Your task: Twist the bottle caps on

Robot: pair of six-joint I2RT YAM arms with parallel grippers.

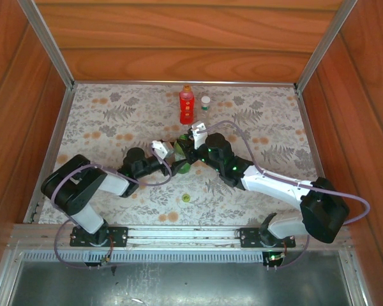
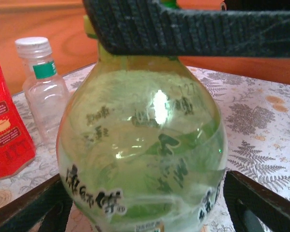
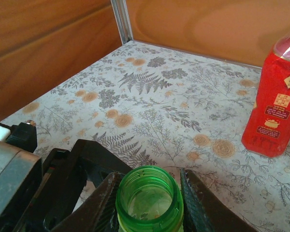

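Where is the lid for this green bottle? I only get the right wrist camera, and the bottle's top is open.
Observer: In the top view the yellow-green cap lies on the tablecloth, on the near side of the green bottle, and no gripper touches it.
Operator: Is the other arm helping to hold the bottle?
Observer: The left wrist view has the left gripper with one finger on each side of the bottle's round body. I can't tell if it is squeezing.
Operator: Does the little clear bottle have a lid?
Observer: Yes, the clear bottle has a white cap on it.
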